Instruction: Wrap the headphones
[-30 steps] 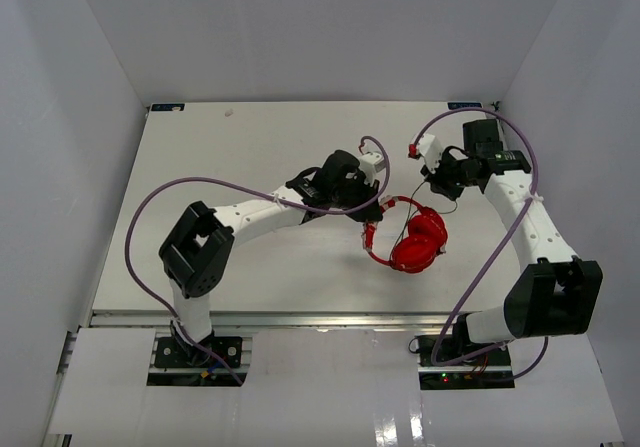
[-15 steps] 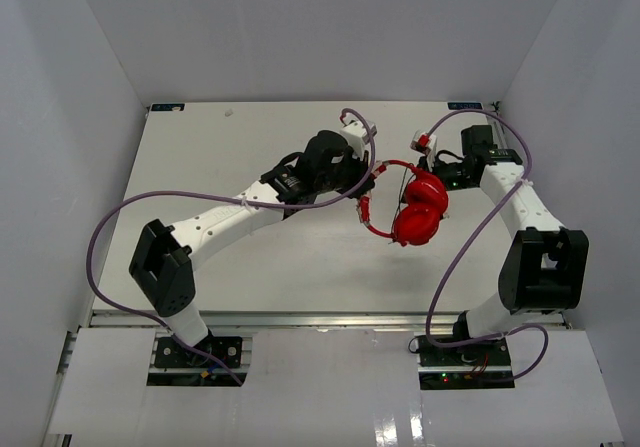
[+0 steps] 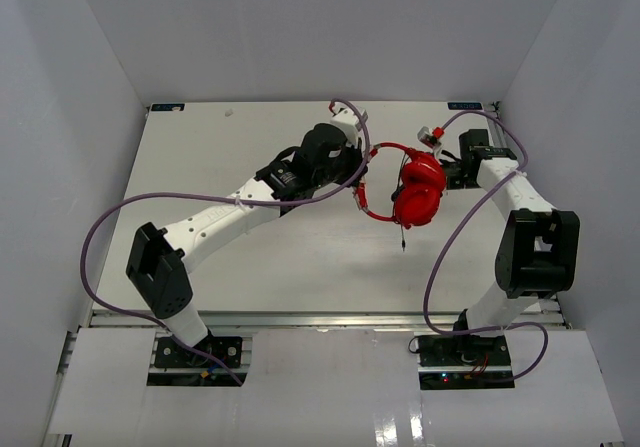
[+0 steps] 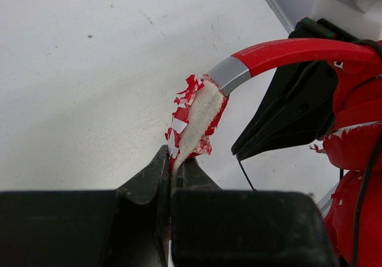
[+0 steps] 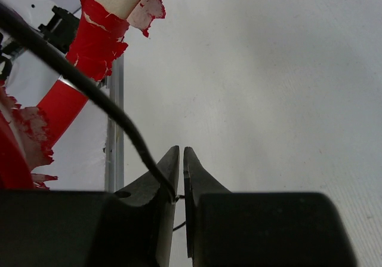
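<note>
I held the red headphones (image 3: 418,189) between both arms, over the table's (image 3: 250,257) far right. My left gripper (image 4: 174,162) was clamped on the frayed middle of the headband (image 4: 286,51). My right gripper (image 5: 181,156), nearly closed, pinched the black cable (image 5: 89,85). The cable hung loose, so wrapping looked barely begun.

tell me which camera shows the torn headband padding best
The left wrist view: the headband padding sits close up, its white foam and peeling red skin plain, pinched in the left jaws. The right wrist view catches only a torn piece at its top edge. The top external view shows it tiny.
</note>
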`<state>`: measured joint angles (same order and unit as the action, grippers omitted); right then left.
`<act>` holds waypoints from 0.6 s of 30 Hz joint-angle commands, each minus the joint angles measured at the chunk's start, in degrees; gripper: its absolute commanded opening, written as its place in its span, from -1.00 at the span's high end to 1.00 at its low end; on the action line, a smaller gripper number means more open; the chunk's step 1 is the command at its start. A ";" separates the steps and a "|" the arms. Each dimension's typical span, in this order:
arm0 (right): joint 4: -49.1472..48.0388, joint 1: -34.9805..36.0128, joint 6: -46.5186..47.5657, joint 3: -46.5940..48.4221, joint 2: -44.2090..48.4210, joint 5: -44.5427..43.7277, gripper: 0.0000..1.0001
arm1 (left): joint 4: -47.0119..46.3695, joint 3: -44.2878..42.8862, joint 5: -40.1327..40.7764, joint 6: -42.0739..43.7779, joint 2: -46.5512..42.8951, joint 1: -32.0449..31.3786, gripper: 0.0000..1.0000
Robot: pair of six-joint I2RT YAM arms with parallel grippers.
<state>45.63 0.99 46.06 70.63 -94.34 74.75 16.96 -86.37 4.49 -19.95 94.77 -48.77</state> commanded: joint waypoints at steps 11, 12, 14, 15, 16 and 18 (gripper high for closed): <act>4.82 0.59 3.72 0.15 -1.06 6.62 0.62 | -6.84 -4.74 6.96 -5.87 -6.19 -0.09 1.00; 4.82 0.59 3.87 -0.09 -0.83 6.53 0.62 | -6.77 -4.97 8.04 -5.80 -6.26 -0.09 1.00; 4.82 0.67 4.11 -0.74 -0.43 6.04 0.61 | -6.52 -5.38 8.93 -5.72 -6.34 -0.01 1.00; 4.82 0.68 4.20 -0.92 -0.41 6.02 0.61 | -6.26 -5.55 9.37 -5.71 -6.35 0.08 1.00; 4.82 0.60 4.29 -1.10 -0.09 5.78 0.61 | -5.92 -5.73 9.72 -5.63 -6.51 0.16 1.00; 4.82 0.59 4.40 -1.74 0.48 5.39 0.60 | -5.71 -5.55 10.34 -5.53 -6.93 0.35 1.00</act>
<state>49.56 1.37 48.79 70.14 -95.74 78.83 14.61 -88.69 12.17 -23.42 93.42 -48.81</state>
